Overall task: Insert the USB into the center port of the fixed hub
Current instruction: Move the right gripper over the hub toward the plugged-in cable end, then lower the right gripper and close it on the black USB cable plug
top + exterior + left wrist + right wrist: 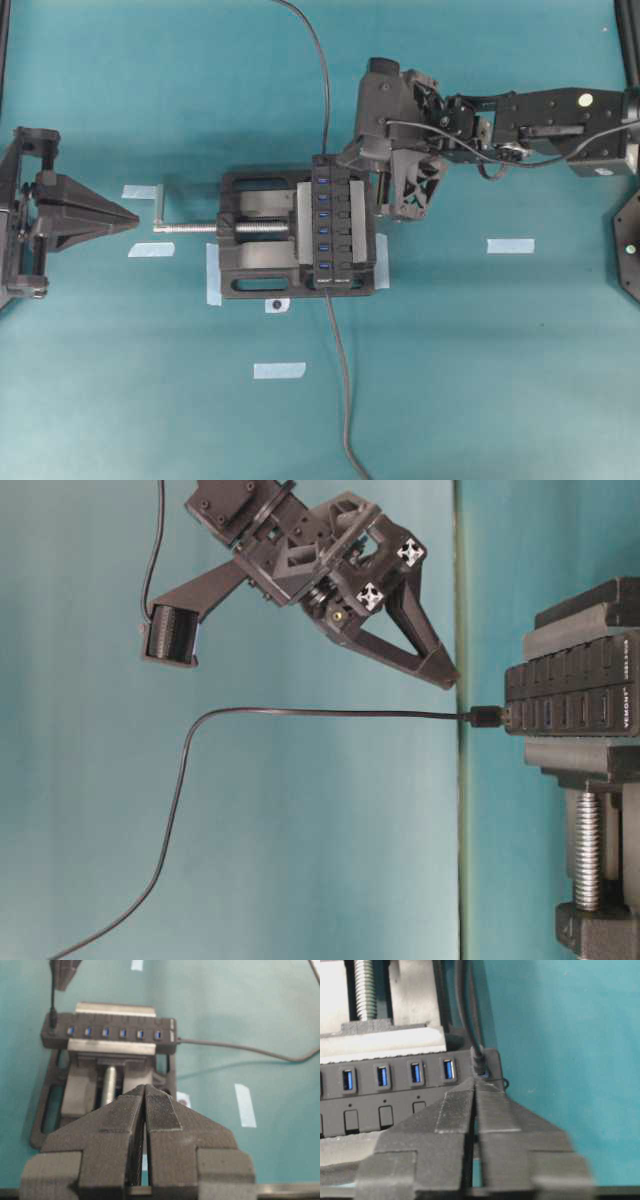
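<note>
The fixed hub (338, 222) is a long black bar with blue ports, clamped in a black vise (255, 235). The USB (479, 1063) stands plugged into the hub's end port, its cable (320, 90) running to the far table edge. The center port (323, 214) shows as an open blue slot. My right gripper (475, 1083) hovers just off the plug, its fingers together and holding nothing; in the table-level view it (447, 676) sits apart from the USB (487, 717). My left gripper (133, 218) is shut and empty, pointing at the vise screw.
The vise's silver screw and handle (190, 226) stick out toward my left gripper. A second cable (340, 380) leaves the hub's near end toward the front edge. Strips of pale tape (510, 245) lie on the teal table.
</note>
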